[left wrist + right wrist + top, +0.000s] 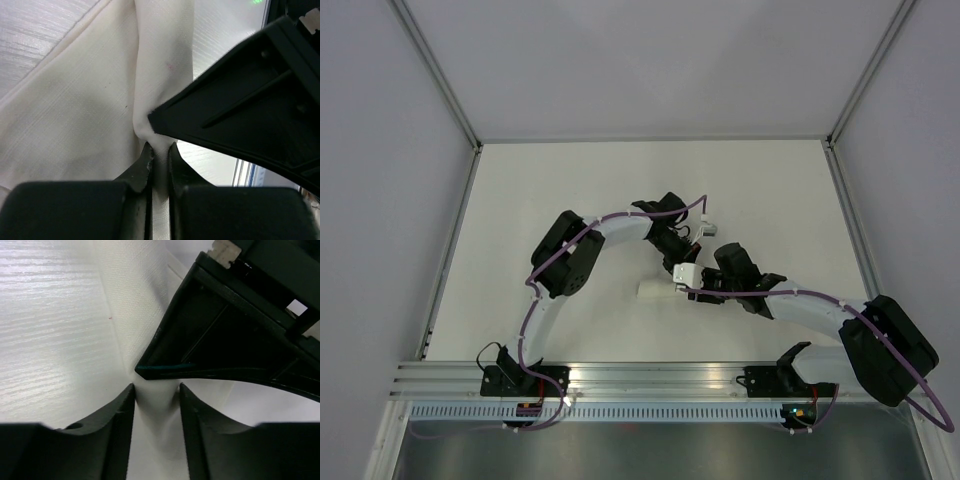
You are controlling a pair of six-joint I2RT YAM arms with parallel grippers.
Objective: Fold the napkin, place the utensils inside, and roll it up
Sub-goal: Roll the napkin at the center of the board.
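A white table (570,190) lies between pale grey walls (380,150) with aluminium corner posts (440,70) and an aluminium rail (650,375) along its near edge. The napkin (655,290), a slim white roll, lies mid-table. The left gripper (159,152) pinches a fold between its 2 fingers. The right gripper (156,390) has 1 finger on either side of the cloth; whether they press it cannot be told.
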